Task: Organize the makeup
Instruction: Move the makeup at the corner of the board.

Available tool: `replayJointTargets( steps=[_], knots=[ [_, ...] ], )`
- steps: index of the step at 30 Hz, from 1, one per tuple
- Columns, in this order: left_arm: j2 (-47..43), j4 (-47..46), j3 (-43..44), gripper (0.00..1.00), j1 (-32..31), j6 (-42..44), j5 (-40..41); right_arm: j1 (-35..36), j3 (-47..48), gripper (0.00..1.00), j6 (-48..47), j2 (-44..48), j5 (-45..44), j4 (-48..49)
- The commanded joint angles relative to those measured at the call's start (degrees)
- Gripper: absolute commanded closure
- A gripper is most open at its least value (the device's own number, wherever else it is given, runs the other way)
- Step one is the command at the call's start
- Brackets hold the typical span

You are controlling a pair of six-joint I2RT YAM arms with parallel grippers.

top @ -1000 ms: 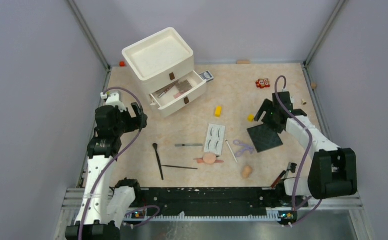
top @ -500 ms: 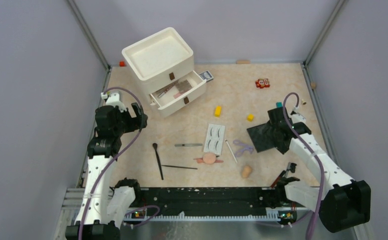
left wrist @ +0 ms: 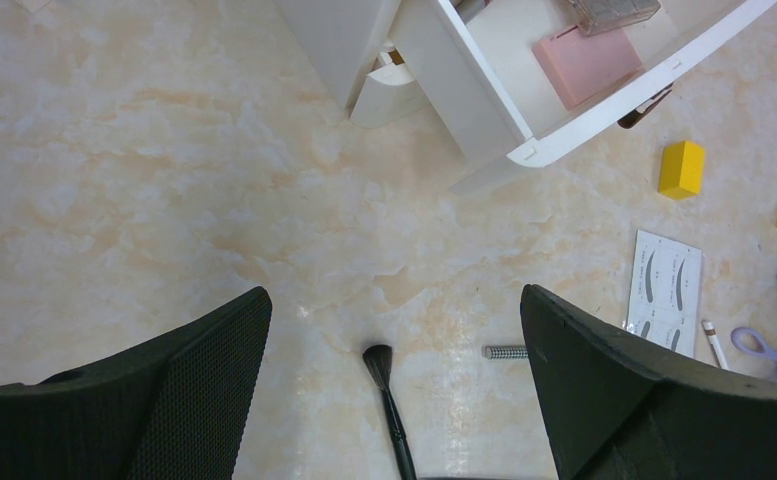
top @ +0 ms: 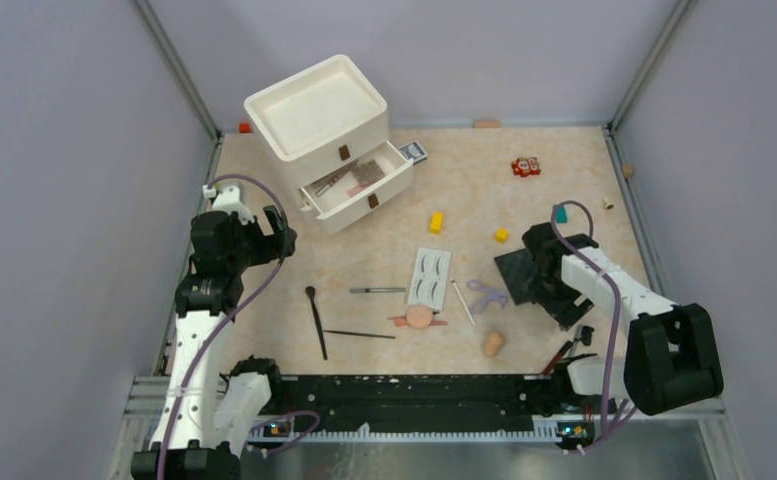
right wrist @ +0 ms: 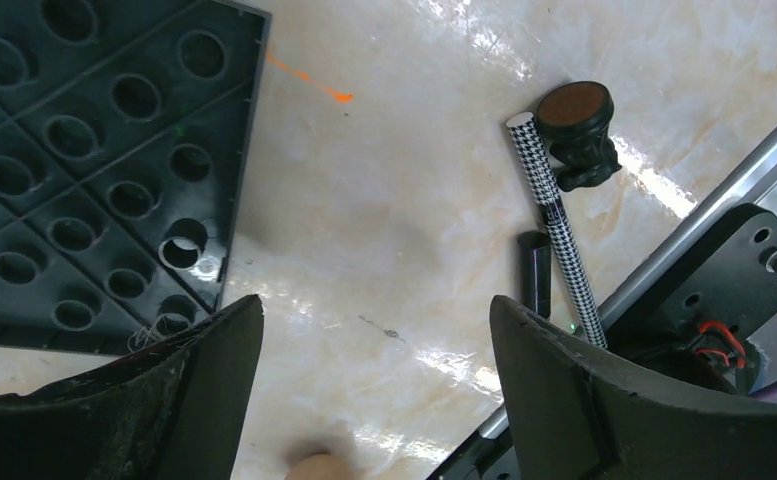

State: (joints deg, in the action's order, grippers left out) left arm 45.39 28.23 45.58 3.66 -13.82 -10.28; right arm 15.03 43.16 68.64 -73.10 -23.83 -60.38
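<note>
The makeup lies on the table in the top view: a white eyelash card (top: 429,276), a purple curler (top: 486,294), a peach sponge (top: 493,343), a puff (top: 419,317), a black brush (top: 316,320), a thin brush (top: 359,334) and a pencil (top: 377,290). A pink compact (left wrist: 589,62) lies in the open drawer (top: 357,185). My left gripper (left wrist: 394,300) is open and empty above the brush head (left wrist: 377,362). My right gripper (right wrist: 374,310) is open and empty over bare table, beside a black studded plate (right wrist: 84,170) and a houndstooth pencil (right wrist: 564,250).
A white drawer unit (top: 316,115) stands at the back left. Yellow blocks (top: 436,222) (top: 501,235), a teal block (top: 560,213) and a red item (top: 525,166) lie around. A blue-grey box (top: 413,151) sits behind the drawer. The metal rail (right wrist: 724,190) runs close on the right gripper's right.
My right arm has swung from the far right side of the black plate back toward the near edge, past the plate's near corner. The left arm has not moved.
</note>
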Motion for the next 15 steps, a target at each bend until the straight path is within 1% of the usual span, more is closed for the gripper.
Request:
replayJointTargets(
  steps=[1, 15],
  knots=[
    [-0.6, -2.0, -0.2, 0.01, -0.1, -0.5, -0.7, -1.1, -2.2, 0.19, 0.4, 1.5, 2.7, 1.4],
    [-0.3, -2.1, -0.3, 0.01, -0.1, -0.6, -1.2, -4.4, -6.9, 0.21, -1.8, 3.2, 5.0, 1.3]
  ],
)
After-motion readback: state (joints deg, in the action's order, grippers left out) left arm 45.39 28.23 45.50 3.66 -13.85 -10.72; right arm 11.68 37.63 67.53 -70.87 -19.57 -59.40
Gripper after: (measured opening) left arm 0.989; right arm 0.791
